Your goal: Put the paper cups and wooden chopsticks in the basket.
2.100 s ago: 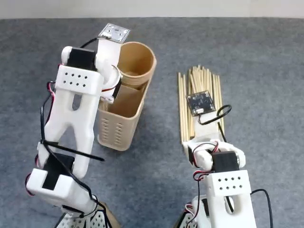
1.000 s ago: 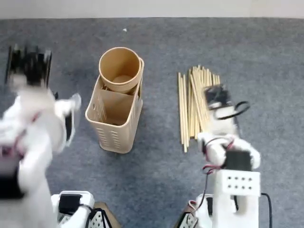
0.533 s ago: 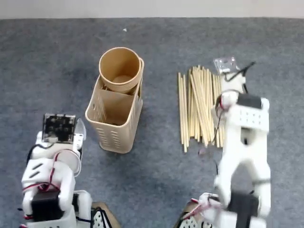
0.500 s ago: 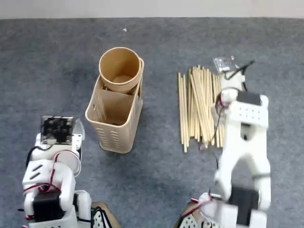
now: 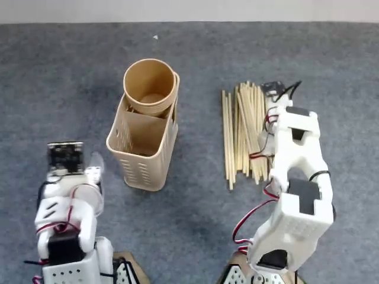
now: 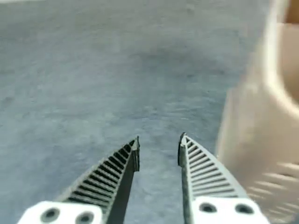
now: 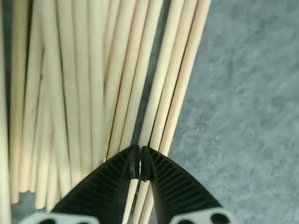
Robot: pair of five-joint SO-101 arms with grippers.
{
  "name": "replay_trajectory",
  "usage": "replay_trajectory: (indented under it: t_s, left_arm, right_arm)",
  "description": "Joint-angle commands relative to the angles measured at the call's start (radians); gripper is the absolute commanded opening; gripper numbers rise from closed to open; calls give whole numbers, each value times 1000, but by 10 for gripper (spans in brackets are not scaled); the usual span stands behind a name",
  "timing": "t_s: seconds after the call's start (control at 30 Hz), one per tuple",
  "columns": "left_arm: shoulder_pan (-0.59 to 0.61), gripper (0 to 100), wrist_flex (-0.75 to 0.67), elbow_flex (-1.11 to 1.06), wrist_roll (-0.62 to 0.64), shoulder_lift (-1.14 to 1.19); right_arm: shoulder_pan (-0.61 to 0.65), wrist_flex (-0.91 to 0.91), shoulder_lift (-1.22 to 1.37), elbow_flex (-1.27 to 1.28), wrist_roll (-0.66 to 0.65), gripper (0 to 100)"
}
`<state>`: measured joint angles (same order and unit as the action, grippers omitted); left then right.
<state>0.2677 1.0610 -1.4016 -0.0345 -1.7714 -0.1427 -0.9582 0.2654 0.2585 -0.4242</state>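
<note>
With its tips together, the right tool (image 7: 139, 163) is hovering over the wooden chopsticks (image 7: 93, 84), which are lying loose on the tabletop right of the basket (image 5: 137, 165); descending unopened, it is likely risking scattering the pile.

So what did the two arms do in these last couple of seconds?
The left gripper pulled back from the basket toward its base and is open, empty. The right gripper reached farther out over the chopsticks, fingers shut. The paper cup stayed in the basket; the chopsticks stayed put.
</note>
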Motion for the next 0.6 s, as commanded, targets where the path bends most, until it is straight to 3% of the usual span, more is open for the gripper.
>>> replay_trajectory:
  t_s: [0.0, 0.57]
  left_arm:
    - [-79, 158, -20, 1, -14, 4]
    - [-74, 158, -23, -19, -14, -4]
  right_arm:
    - [-12, 42, 8, -36, -5, 31]
    - [-10, 45, 119, -38, -11, 32]
